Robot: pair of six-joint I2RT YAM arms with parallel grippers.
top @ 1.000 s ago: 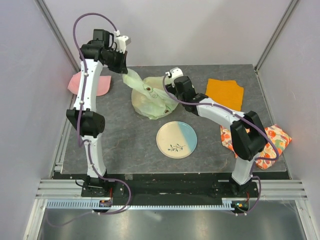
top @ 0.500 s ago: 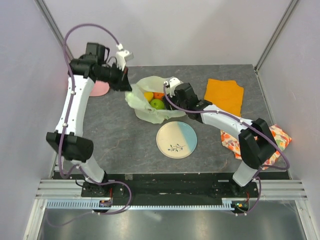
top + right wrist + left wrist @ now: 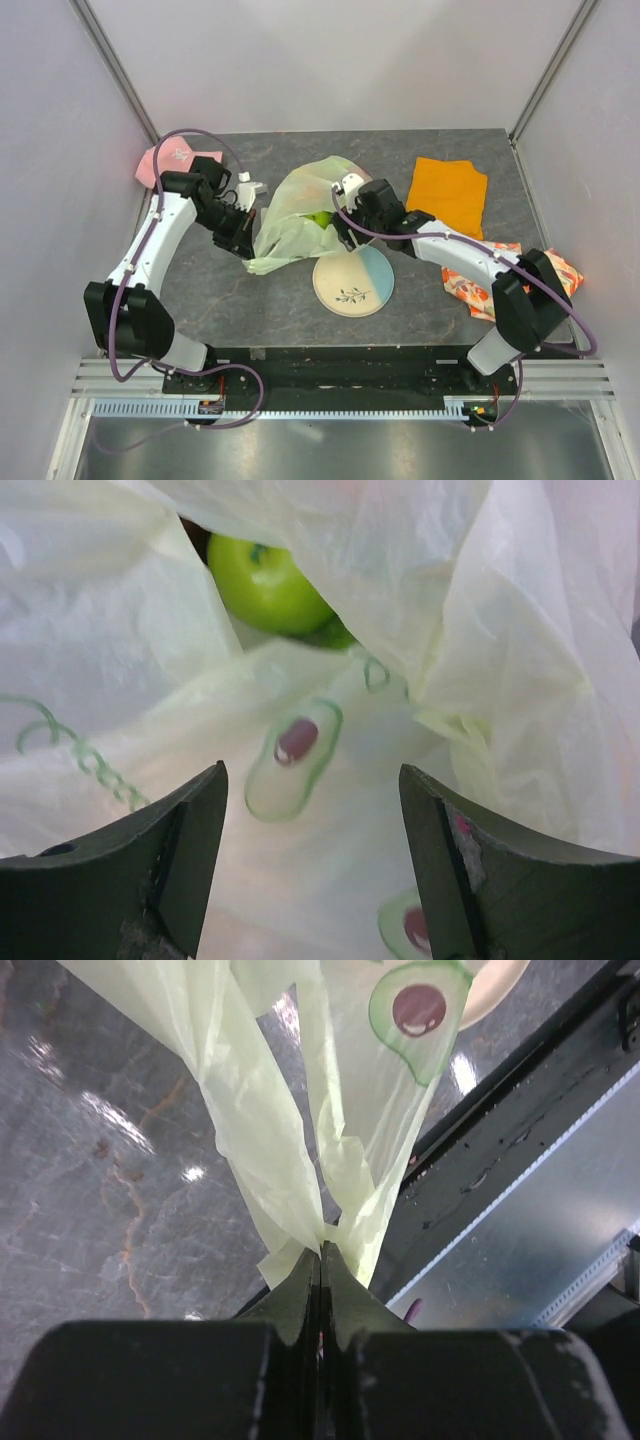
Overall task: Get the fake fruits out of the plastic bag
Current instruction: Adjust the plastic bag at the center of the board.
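Note:
The pale yellow-green plastic bag (image 3: 298,208) with avocado prints lies in the middle of the table, its near end pulled up. My left gripper (image 3: 248,246) is shut on a bunched fold of the bag (image 3: 262,1120) at its near left corner; the fingertips (image 3: 322,1250) pinch the film. My right gripper (image 3: 345,226) is open at the bag's right side, jaws wide over the film (image 3: 330,810). A green apple (image 3: 265,580) shows through the bag's opening, also faintly from above (image 3: 320,220). The other fruits are hidden.
A cream-and-blue plate (image 3: 354,280) lies just in front of the bag, under the right gripper. An orange cloth (image 3: 450,188) is at the back right, a patterned cloth (image 3: 520,272) at the right, a pink cloth (image 3: 178,160) at the back left.
My left arm has swung from the back left toward the front, dragging the bag's corner with it. The bag has stretched and folded over, hiding the orange. The right gripper has shifted slightly nearer.

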